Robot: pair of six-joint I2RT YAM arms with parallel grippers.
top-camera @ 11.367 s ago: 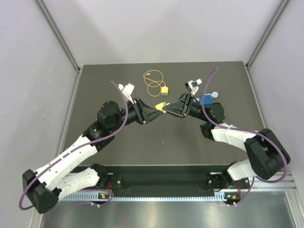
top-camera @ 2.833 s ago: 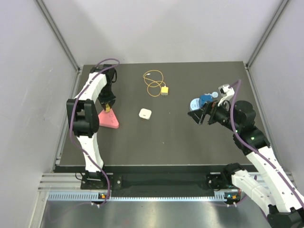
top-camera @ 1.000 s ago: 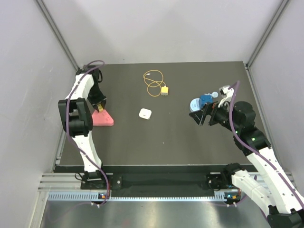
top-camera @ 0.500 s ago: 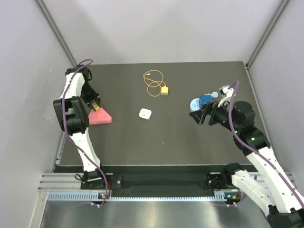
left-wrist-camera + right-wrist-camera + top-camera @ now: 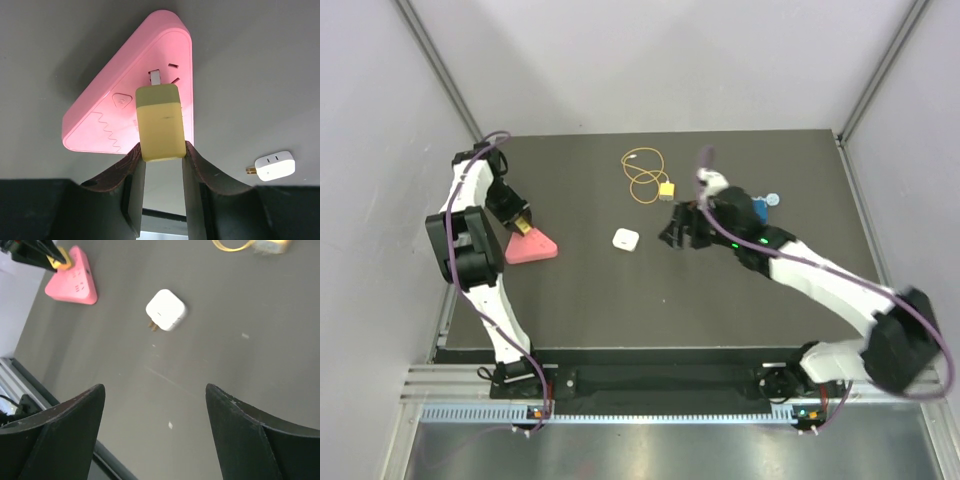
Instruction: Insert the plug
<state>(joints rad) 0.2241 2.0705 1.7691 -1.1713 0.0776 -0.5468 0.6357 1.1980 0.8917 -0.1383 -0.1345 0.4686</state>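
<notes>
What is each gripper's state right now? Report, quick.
Left gripper: shut on the yellow block, its prong at the pink socket.
Right gripper: open, holding nothing.

Left arm [image 5: 470, 185] rises from its base along the left side, peaks at the far-left corner, then the wrist folds back down and inward. Left gripper [image 5: 161, 150] is clamped on a yellow block [image 5: 159, 120] – fingers [image 5: 134, 170] pinch its lower sides. Right arm [image 5: 820, 283] swings out right at the elbow, forearm stretched up-left toward the middle. Right gripper [image 5: 155, 390] points left – jaws spread wide.
</notes>
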